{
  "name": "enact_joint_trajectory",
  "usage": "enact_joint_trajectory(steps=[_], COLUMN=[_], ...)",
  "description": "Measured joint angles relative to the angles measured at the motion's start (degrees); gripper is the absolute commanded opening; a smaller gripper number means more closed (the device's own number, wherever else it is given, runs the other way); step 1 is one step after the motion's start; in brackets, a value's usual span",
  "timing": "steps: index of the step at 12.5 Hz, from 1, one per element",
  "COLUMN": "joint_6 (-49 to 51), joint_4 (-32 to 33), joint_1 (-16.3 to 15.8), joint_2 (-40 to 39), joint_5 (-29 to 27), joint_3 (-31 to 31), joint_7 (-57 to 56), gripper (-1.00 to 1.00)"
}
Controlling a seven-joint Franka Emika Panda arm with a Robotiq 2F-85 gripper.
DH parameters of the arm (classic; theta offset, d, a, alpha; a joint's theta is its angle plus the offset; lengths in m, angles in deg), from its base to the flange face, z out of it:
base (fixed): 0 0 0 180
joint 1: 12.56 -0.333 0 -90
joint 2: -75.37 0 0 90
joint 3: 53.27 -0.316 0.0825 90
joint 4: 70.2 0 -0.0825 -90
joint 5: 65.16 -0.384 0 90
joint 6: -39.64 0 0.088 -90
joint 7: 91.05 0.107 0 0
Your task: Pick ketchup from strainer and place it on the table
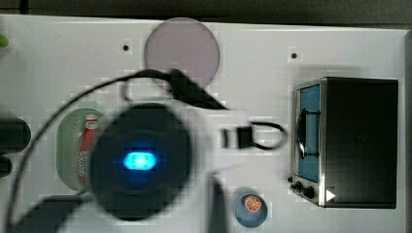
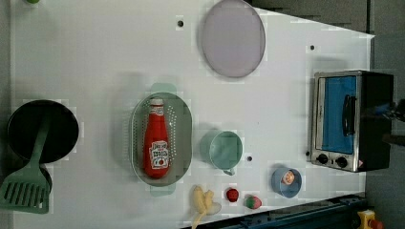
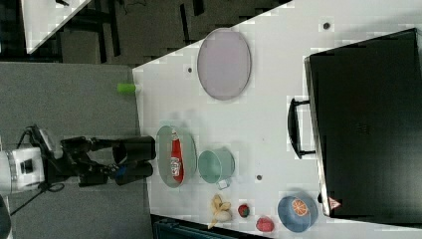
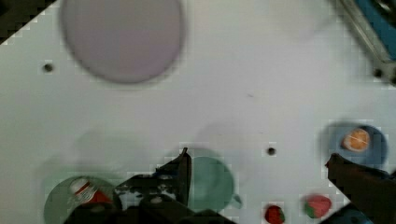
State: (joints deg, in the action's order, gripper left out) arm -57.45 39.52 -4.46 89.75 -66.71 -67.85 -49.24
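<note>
The ketchup (image 2: 156, 143) is a red bottle with a white cap, lying on its side inside the strainer (image 2: 184, 129), a pale green oval colander on the white table (image 2: 95, 57). In the top view, my arm's dark round body (image 1: 141, 160) with a blue light hangs over the strainer (image 1: 67, 145), leaving part of the ketchup (image 1: 87, 145) visible. In the wrist view my gripper (image 4: 257, 156) is open, well above the table, with nothing between its fingers (image 4: 183, 170). The ketchup's cap (image 4: 83, 189) and the strainer (image 4: 58, 203) lie off to one side of it.
A green cup (image 2: 223, 150) stands beside the strainer. A lilac plate (image 2: 232, 38), a toaster oven (image 2: 351, 119), a blue bowl holding an orange slice (image 2: 286, 181), two strawberries (image 2: 232, 194), a banana (image 2: 204, 202) and a black pan with a green spatula (image 2: 40, 136) share the table.
</note>
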Motion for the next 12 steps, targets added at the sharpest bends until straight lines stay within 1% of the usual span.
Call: enact_joint_trajectory(steps=[2, 5, 7, 9, 12], joint_6=[-1.4, -4.0, -7.0, -8.8, -17.9], joint_4=[-0.3, 0.5, 1.7, 3.0, 6.0], joint_1=[-0.4, -1.6, -2.5, -2.5, -2.8], joint_2=[-2.9, -9.6, -13.1, -14.8, -16.7], joint_5=[0.4, 0.0, -0.3, -0.2, -0.2], joint_3=[-6.4, -16.1, -21.4, -26.5, -32.6], joint_7=[0.0, 0.0, 0.0, 0.0, 0.3], gripper=[1.00, 1.00, 1.00, 1.00, 1.00])
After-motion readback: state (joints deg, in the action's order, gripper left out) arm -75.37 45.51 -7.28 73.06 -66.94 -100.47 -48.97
